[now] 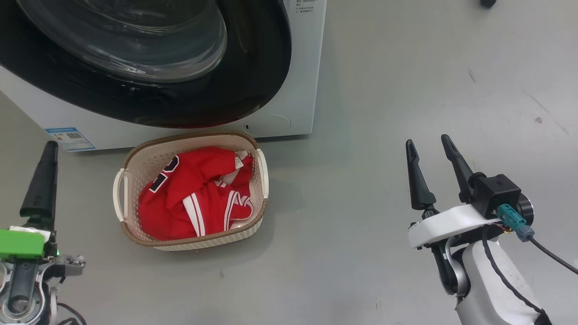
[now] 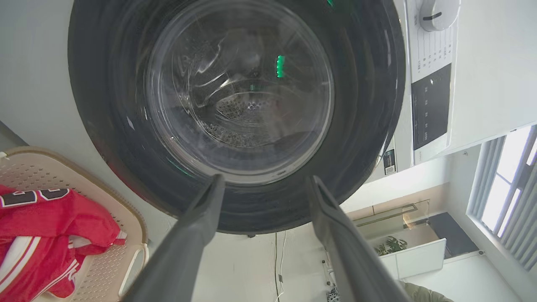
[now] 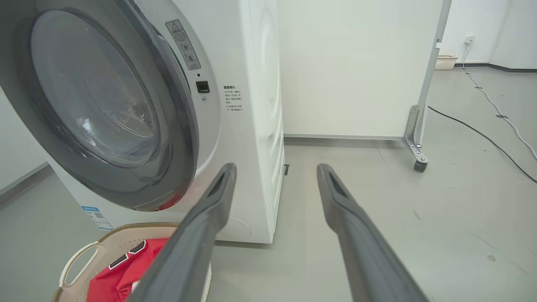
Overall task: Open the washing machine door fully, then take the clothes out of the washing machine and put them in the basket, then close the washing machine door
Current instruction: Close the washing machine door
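The white washing machine (image 1: 300, 67) stands at the top left, and its black-rimmed washing machine door (image 1: 257, 85) stands open, swung out from its front. Just before it on the floor, the cream basket (image 1: 135, 155) holds the red clothes (image 1: 194, 198), a jersey and striped shorts. My left gripper (image 2: 266, 179) is open and empty, aimed at the door (image 2: 361, 126) from a short way off; one of its fingers (image 1: 43, 180) rises left of the basket. My right gripper (image 1: 428, 141) stands open and empty over bare floor, well right of the basket. The right wrist view shows the door (image 3: 176, 126) and basket (image 3: 84, 251) to its left.
Grey floor stretches right of the machine. In the right wrist view, a white panel on a caster (image 3: 419, 161) stands behind the machine, a black cable (image 3: 482, 134) crosses the floor and a small basket (image 3: 445, 62) sits by the far wall.
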{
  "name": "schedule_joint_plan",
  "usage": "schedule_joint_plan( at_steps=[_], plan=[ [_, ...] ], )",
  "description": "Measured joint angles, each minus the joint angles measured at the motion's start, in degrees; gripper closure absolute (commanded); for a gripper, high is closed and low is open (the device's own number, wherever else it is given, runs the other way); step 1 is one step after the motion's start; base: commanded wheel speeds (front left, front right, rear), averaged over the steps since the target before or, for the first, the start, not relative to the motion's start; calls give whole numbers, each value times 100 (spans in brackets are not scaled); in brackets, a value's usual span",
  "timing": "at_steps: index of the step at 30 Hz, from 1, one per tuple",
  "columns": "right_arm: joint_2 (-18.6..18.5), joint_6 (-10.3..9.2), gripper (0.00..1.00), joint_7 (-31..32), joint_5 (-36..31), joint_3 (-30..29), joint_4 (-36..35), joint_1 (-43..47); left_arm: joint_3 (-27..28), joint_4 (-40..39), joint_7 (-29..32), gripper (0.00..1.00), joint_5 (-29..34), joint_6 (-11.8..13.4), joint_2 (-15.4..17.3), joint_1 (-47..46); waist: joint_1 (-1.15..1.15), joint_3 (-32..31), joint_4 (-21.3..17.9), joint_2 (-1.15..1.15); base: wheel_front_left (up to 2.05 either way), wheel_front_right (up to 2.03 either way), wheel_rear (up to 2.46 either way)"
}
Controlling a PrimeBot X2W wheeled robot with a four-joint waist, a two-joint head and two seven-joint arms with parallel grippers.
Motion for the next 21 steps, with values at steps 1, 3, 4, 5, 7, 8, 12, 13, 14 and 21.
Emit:
schedule_joint_plan(
  at_steps=[1, 3, 4, 5, 7, 8, 12, 13, 14, 21],
  plan=[
    [1, 0, 0, 0, 0, -4, 0, 0, -20, -81, -110, 0, 101, 0, -4, 9, 0, -26, 1, 0, 0, 0, 0],
    [1, 1, 0, 0, -1, -34, 5, 10, -56, -291, -513, 0, 708, 0, 3, 18, 0, -101, 1, 0, 0, 0, 0],
    [1, 1, 0, 0, -2, -37, 14, 17, -79, -363, -644, 0, 926, 0, 30, 36, 0, -126, 1, 0, 0, 0, 0],
    [1, 9, 0, 0, -5, -40, 25, 26, -105, -426, -792, 0, 1196, 0, 65, 60, 0, -151, -1, 0, 0, 0, 0],
    [2, 43, 0, 0, -9, -52, 35, 63, -190, -545, -1051, 0, 1720, 0, 182, 116, 0, -201, -6, 0, 0, 0, 0],
    [2, 43, 0, 0, -11, -57, 38, 92, -240, -592, -1189, 0, 2009, -1, 255, 146, 0, -225, -10, 0, 0, 0, 0],
    [2, 43, 0, 0, -62, -103, 60, 153, -378, -665, -1561, 0, 2893, -1, 468, 265, 0, -303, -18, 0, 0, 0, 0],
    [2, 43, 0, 0, -63, -114, 62, 160, -453, -672, -1653, 0, 3207, -2, 546, 324, 0, -330, -20, 0, 0, 0, 0],
    [2, 44, 0, 0, -63, -124, 64, 175, -515, -672, -1729, 0, 3468, -3, 604, 378, 0, -355, -20, 0, 0, 0, 0],
    [5, 52, 0, 0, -155, -154, 91, 291, -959, -534, -2136, 0, 4833, 164, 768, 802, 0, -533, -5, 0, 0, 0, 0]
  ],
)
